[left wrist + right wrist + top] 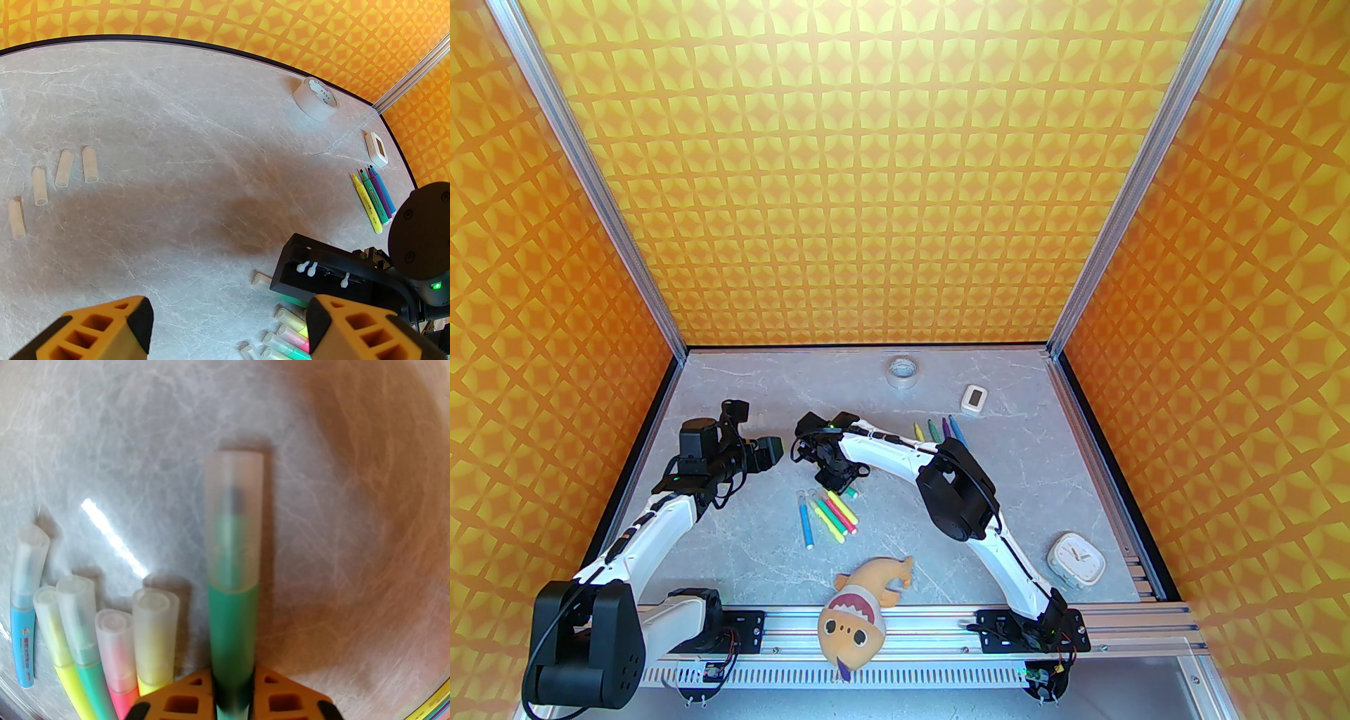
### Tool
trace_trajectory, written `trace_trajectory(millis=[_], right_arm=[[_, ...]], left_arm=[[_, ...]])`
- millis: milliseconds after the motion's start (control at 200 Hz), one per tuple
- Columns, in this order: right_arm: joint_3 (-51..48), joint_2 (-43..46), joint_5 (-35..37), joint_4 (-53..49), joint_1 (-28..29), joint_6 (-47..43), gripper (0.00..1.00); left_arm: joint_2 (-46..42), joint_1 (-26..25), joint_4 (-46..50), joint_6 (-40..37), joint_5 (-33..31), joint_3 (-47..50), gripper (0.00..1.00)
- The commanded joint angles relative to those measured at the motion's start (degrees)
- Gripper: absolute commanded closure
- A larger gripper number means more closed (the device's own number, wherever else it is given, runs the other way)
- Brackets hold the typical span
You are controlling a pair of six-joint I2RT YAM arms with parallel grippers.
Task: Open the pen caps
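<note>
The right fingers are clamped on the barrel of a green marker, with its cap jutting straight ahead of them. The left fingers stand wide and empty, well apart from it. The pinch sits far back from the cap, so a pull there could twist or slide the barrel out of the grip. If the left fingers close across the seam, nothing will part. A sudden release may fling the cap across the surface. Five capped markers just left of the right fingers could be knocked. Four loose caps lie well ahead of the left fingers.
</note>
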State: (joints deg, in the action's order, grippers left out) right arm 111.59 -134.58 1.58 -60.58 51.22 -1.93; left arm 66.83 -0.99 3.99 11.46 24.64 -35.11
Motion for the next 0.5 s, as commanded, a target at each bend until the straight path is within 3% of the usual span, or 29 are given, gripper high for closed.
trace_trajectory(millis=[0,250,495], right_arm=[[-2.60,-1.42,0.48,5.55,-1.10,1.53,0.92],[-9.73,6.28,-1.87,12.35,-4.41,3.93,1.00],[-21.48,16.96,-6.65,23.22,-8.19,5.76,1.00]], left_arm=[[-1.43,0.24,-0.66,-0.79,0.92,0.23,0.24],[-1.36,0.23,-2.11,1.27,2.47,0.31,0.24],[0.81,-0.22,-3.66,3.51,5.83,-0.95,0.25]])
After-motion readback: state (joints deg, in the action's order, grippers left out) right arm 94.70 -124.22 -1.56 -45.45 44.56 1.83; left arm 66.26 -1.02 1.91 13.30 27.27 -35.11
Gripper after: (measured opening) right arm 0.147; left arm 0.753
